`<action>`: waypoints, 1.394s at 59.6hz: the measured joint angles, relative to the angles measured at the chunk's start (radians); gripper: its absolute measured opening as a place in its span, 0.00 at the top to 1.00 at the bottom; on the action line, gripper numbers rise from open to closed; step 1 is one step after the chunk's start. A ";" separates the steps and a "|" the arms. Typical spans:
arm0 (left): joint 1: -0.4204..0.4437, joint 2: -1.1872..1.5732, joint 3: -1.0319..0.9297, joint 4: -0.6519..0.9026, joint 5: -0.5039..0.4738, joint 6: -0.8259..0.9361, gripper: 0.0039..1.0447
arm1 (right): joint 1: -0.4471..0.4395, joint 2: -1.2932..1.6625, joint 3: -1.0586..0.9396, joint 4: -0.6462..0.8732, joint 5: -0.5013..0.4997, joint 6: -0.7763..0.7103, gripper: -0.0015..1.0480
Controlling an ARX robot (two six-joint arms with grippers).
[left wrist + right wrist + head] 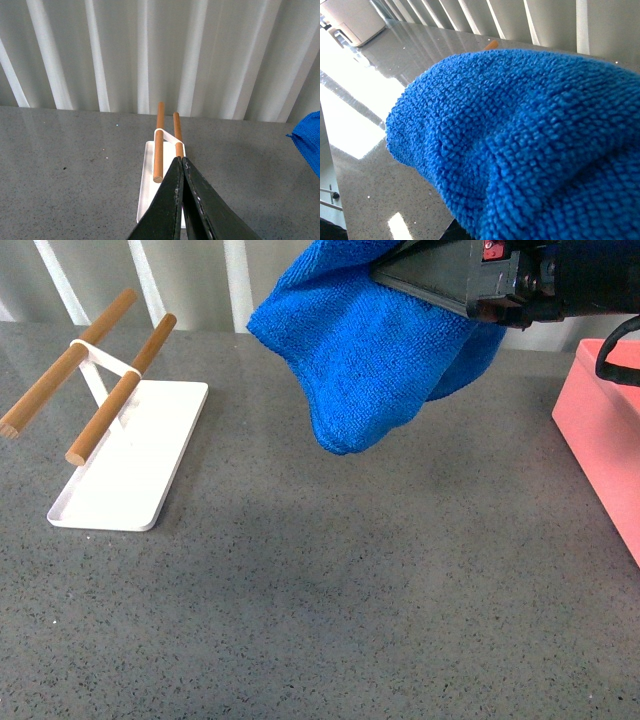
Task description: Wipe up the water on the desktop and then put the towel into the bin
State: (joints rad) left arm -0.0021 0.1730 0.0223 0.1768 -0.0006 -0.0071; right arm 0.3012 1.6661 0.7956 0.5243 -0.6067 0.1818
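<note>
tray: white tray (pixel 130 475), two rods, far left on desktop (pixel 350 580)
left gripper (pixel 181 162): jaws pressed together, empty, pointing at tray
towel (pixel 370 360): hanging mid-air, clear of desktop
right gripper (pixel 420 280): clamped on towel's top
bin (pixel 600 420): far right, towel not over it
risk: hanging end catches bin rim, drapes outside; weak pinch drops it short

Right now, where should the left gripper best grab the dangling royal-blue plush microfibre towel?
On the towel, pinch the hanging lower lobe from the robot's left: it droops free above the dark grey speckled desktop, clear of the right gripper clamping its top.
</note>
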 joint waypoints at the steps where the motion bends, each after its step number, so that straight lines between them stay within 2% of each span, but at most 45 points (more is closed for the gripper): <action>1: 0.000 -0.009 0.000 -0.009 0.000 0.000 0.97 | 0.000 0.000 0.000 0.000 0.000 -0.001 0.94; 6: 0.000 -0.124 0.000 -0.159 0.001 0.000 0.97 | -0.002 0.000 0.000 0.000 0.000 -0.002 0.94; 21: 0.000 -0.169 0.000 -0.176 0.000 0.000 0.96 | -0.011 0.001 -0.010 -0.003 0.000 -0.003 0.94; 35: 0.000 -0.170 0.000 -0.176 0.000 0.000 0.59 | -0.024 0.039 -0.014 -0.029 0.024 -0.038 0.94; 45: 0.000 -0.170 0.000 -0.176 0.000 0.000 0.34 | -0.055 0.148 0.000 -0.116 0.065 -0.111 0.94; 57: 0.000 -0.170 0.000 -0.176 0.000 0.001 0.04 | -0.093 0.323 0.087 -0.338 0.234 -0.304 0.94; 65: 0.000 -0.170 0.000 -0.176 0.000 0.002 0.06 | -0.112 0.422 0.154 -0.450 0.369 -0.457 0.94; 83: 0.000 -0.170 0.000 -0.176 0.000 0.002 0.06 | -0.105 0.518 0.317 -0.574 0.521 -0.692 0.94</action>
State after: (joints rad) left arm -0.0021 0.0032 0.0223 0.0006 -0.0002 -0.0048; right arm 0.1963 2.1841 1.1122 -0.0498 -0.0853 -0.5102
